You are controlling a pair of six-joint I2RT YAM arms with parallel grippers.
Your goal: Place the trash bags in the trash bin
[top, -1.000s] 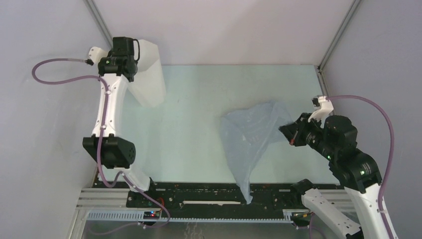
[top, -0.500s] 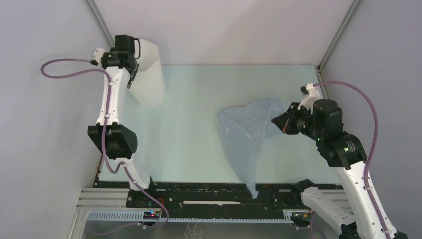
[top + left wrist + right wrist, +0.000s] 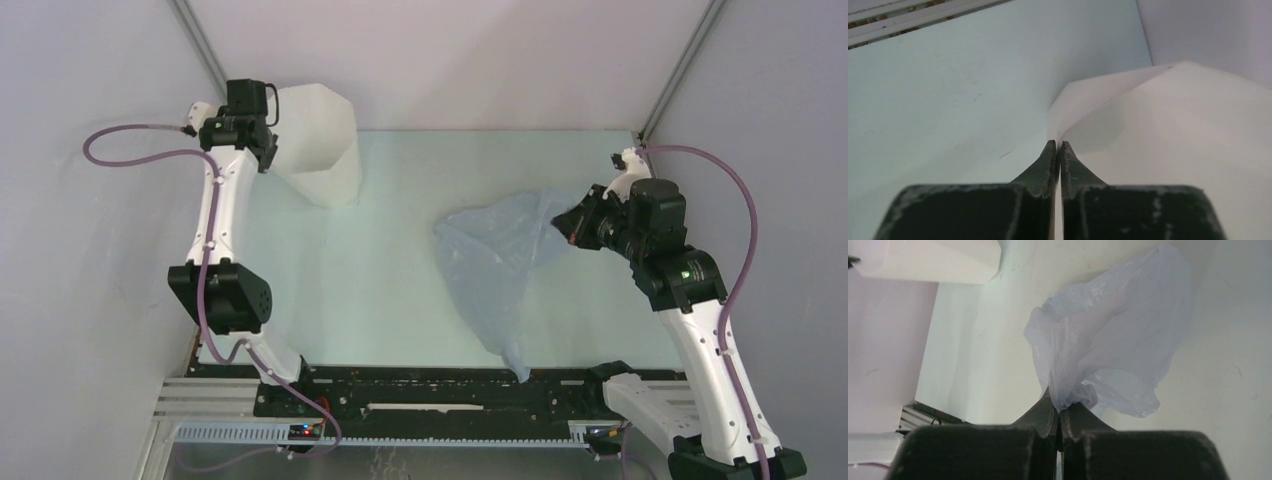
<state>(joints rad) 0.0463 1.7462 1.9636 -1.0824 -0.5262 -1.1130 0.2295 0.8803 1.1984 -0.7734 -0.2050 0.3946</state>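
Trash bag [image 3: 495, 270] drapes right of centre, its upper-right corner pinched tight in the right gripper [image 3: 1059, 409]. Trash bin [image 3: 322, 145] sits upper left, left gripper [image 3: 1058, 146] clamped on its rim.

The left arm [image 3: 215, 215] reaches to the far left corner, with its elbow low near the base. The left gripper [image 3: 1058, 145] has its jaws pressed together on the rim of the trash bin [image 3: 1173, 125]. The right arm [image 3: 700, 330] reaches forward, wrist turned inward. The right gripper [image 3: 1059, 407] is clamped on the trash bag [image 3: 1118, 340].
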